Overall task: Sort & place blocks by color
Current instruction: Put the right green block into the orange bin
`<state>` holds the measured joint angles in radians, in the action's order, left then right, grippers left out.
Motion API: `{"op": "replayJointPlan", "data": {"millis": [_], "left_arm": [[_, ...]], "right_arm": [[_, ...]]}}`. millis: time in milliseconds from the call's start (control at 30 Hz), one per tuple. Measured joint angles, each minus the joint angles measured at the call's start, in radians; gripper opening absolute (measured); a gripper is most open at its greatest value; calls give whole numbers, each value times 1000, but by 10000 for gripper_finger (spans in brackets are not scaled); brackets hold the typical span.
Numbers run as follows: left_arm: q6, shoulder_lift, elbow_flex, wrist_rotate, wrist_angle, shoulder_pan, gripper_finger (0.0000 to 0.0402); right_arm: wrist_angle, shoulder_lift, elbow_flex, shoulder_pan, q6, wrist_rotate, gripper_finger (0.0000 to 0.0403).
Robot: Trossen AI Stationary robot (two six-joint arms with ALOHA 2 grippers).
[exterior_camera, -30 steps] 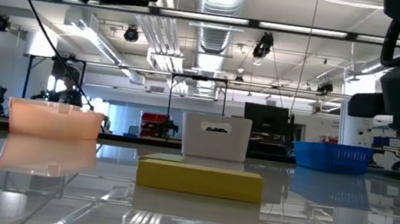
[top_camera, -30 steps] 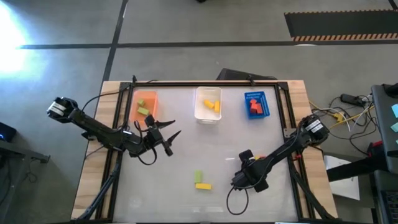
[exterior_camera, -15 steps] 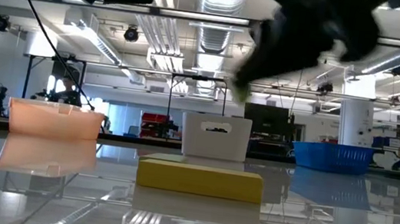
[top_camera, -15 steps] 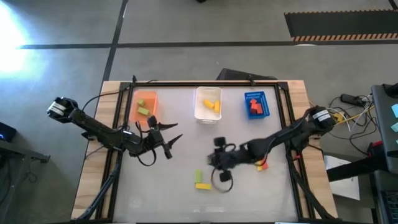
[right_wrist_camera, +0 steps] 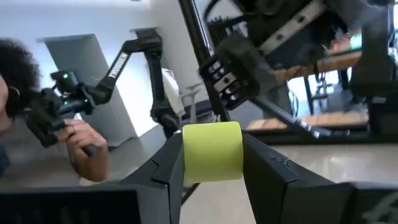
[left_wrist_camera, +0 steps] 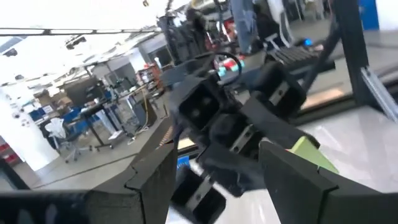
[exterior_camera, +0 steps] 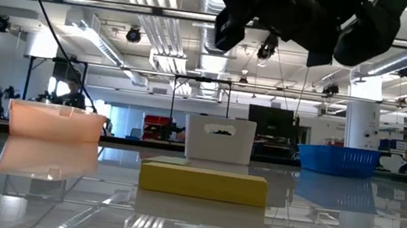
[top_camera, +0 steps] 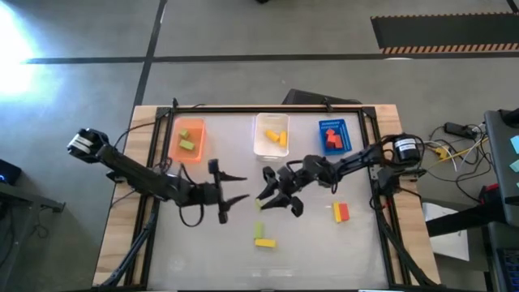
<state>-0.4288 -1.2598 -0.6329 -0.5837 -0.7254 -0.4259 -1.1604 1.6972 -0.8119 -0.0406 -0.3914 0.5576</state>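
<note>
Right gripper point(top_camera: 263, 197) at table point(top_camera: 357, 251) centre clamps light green block point(right_wrist_camera: 212, 152); left gripper point(top_camera: 237, 186) just beside it, fingers spread wide, empty.

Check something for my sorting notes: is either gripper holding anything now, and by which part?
The right gripper clamps a light green block across its two sides. The left gripper is open and empty.

**Bins and blocks, counted**

3 bins stand along the far edge: 1 orange bin point(top_camera: 195, 129), 1 clear bin point(top_camera: 260, 150), 1 blue bin point(top_camera: 347, 139). 4 blocks lie loose on the table: near yellow block point(top_camera: 264, 242), right yellow block point(top_camera: 336, 212), loose green block point(top_camera: 259, 230), red block point(top_camera: 344, 212). 1 held green block point(right_wrist_camera: 211, 152) is off the table
</note>
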Motion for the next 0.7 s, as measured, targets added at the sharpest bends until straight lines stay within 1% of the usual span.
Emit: {"op": "replayJointPlan", "data": {"millis": [100,200,400,533,700], "left_arm": [[-26,-73,-42,1,2,0,210],[-29,-111,-59,2,5,-6,210],[-25,-94,-57,3,73,-58,210],[0,-98,-57,9,82,-100,210],[30,-102,-59,7,90,-114,210]], "right_arm": [[7,10,-2,0,-22,13,115],[-2,9,-2,0,-49,18,115],[-4,9,-5,0,-136,18,115],[-1,9,-5,0,-141,18,115],[-2,9,-5,0,-141,17,115]]}}
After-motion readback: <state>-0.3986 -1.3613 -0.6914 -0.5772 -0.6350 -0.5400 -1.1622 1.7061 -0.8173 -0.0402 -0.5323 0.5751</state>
